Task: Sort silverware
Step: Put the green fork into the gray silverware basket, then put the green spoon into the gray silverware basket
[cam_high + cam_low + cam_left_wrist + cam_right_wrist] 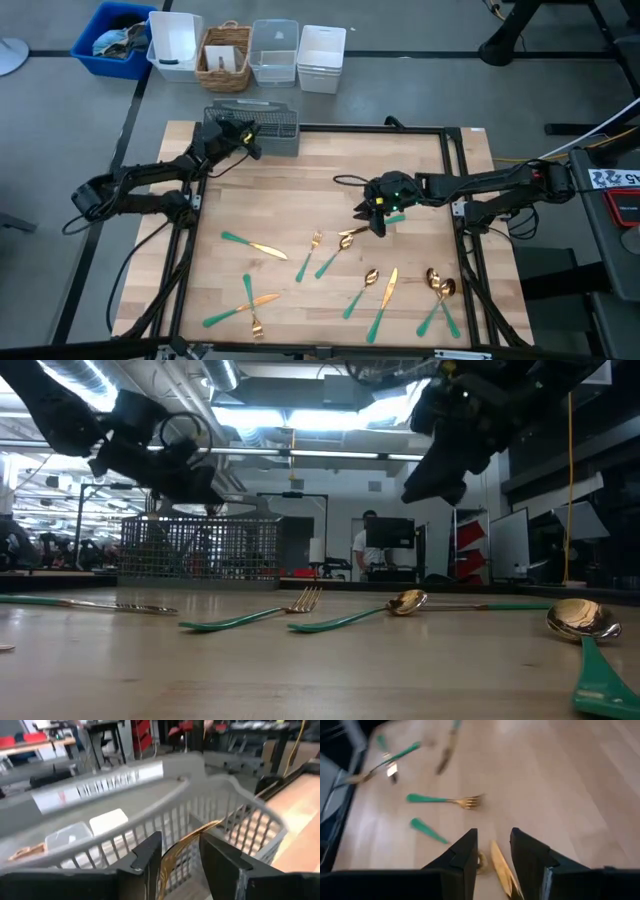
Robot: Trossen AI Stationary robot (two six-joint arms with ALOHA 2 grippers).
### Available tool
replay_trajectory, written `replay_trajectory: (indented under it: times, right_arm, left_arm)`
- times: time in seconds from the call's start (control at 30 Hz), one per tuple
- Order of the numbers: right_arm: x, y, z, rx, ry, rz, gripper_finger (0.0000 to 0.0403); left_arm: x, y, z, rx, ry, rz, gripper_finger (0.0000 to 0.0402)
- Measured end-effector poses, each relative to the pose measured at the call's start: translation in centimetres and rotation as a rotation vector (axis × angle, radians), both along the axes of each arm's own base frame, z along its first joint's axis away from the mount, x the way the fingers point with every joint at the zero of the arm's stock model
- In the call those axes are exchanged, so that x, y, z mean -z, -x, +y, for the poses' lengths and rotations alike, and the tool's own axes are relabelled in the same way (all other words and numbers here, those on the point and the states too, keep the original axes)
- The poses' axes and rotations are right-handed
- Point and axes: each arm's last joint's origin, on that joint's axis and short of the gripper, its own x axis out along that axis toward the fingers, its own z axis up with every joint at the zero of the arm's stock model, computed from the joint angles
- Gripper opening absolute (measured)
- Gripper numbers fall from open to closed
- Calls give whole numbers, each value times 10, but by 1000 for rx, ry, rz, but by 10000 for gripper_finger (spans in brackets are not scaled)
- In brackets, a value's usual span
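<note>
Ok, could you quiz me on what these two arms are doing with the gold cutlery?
1. True or false: the right gripper is carrying a teal-handled gold spoon.
2. The left gripper hangs over: A) grey wire basket, B) blue plastic bin, C) wicker basket?
3. What shows between the left gripper's open jaws?
Key: 1 false; 2 A; 3 a gold piece of silverware.

A gold blade (176, 851) between the left pincer's (181, 856) fingers is blurred, its handle hidden.

even overhead light falls softly on the worktop (320, 190); ceiling strip lights (300, 420) glare in the low view; both wrist views are motion-blurred.
</note>
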Motion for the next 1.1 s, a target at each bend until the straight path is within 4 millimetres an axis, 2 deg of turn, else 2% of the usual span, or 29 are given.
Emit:
replay_trajectory:
  times: [0.2,0.5,0.67,0.8,1.1]
  right_arm:
    - [10,4,0,107,-43,113,115]
    - [34,-7,0,152,-112,207,115]
    - [45,-10,1,154,-173,256,115]
    - [45,-11,6,124,-234,261,115]
    - [49,-16,41,110,-179,233,115]
  left_arm:
    - [-17,7,-12,15,-44,-41,125]
    - [-33,19,-29,50,-28,-110,125]
    - [-39,20,-47,256,64,-221,125]
    - [-40,18,-61,426,186,-274,125]
    - [-27,5,-91,677,410,-202,125]
